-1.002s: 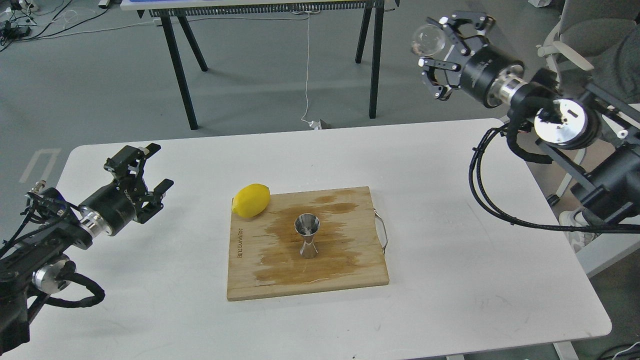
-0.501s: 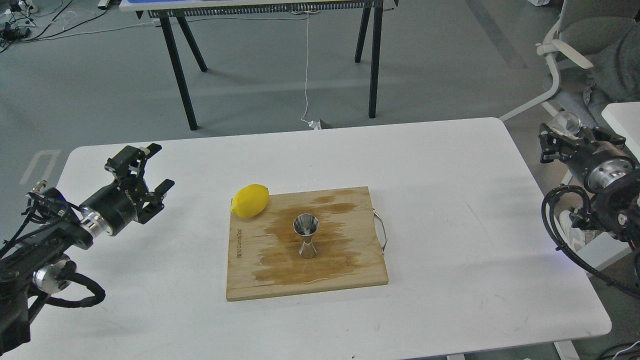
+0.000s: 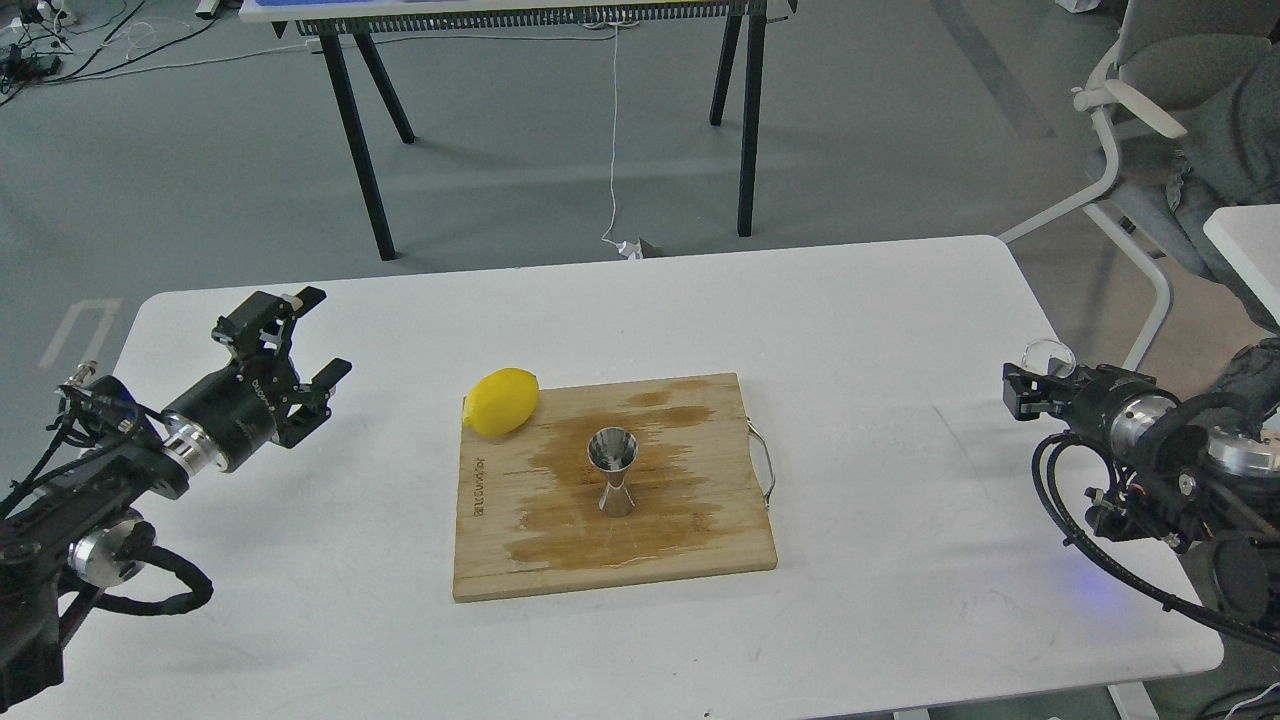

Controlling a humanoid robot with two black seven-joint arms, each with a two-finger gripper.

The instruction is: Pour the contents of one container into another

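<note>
Right claw [image 3: 1030,385] hung over the white tabletop's [image 3: 880,330] right edge, clamped on the small clear glass cup [image 3: 1048,353]. Left claw [image 3: 295,340] hovered with fingers spread apart, holding nothing. On the wet wooden cutting board [image 3: 690,540] stood the shiny steel hourglass jigger [image 3: 613,471], upright, near a yellow lemon [image 3: 502,401]

floor: grey floor [image 3: 520,130], smooth | far table: black legs [image 3: 358,140], white cord [image 3: 613,130] hanging | right: pale chair [image 3: 1130,110] | near: white table [image 3: 880,330]
</note>
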